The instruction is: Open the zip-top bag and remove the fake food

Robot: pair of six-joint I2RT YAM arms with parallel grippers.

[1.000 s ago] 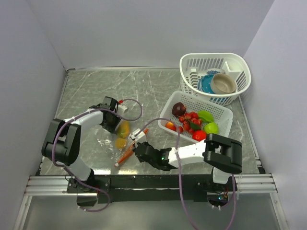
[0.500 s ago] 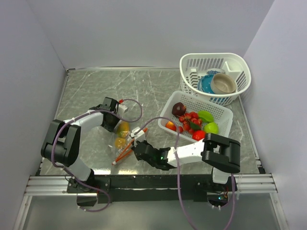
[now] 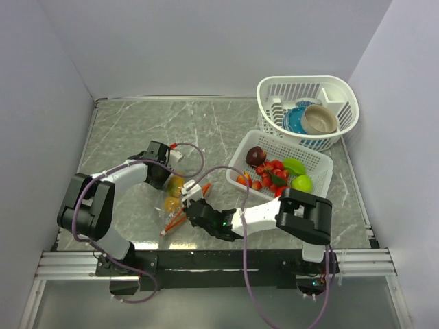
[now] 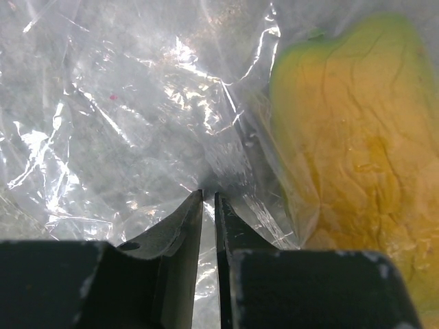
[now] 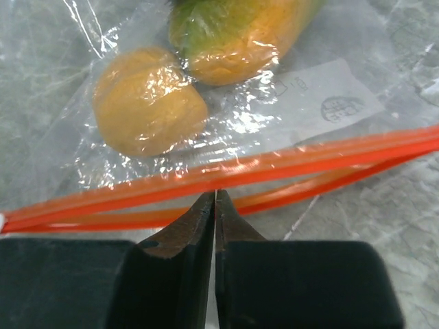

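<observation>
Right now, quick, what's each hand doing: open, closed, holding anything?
Left hand: closed, pinching the clear film of the bag.
Right hand: closed on the orange zip strip.

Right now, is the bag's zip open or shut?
Partly open: the zip-top bag has its two orange zip tracks parted, a gap between them.

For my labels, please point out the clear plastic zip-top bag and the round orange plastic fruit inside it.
clear plastic zip-top bag point(image 5: 274, 163): right wrist view, on its orange-red zip strip.
round orange plastic fruit point(image 5: 147, 110): right wrist view, on its middle, seen through the film.
</observation>
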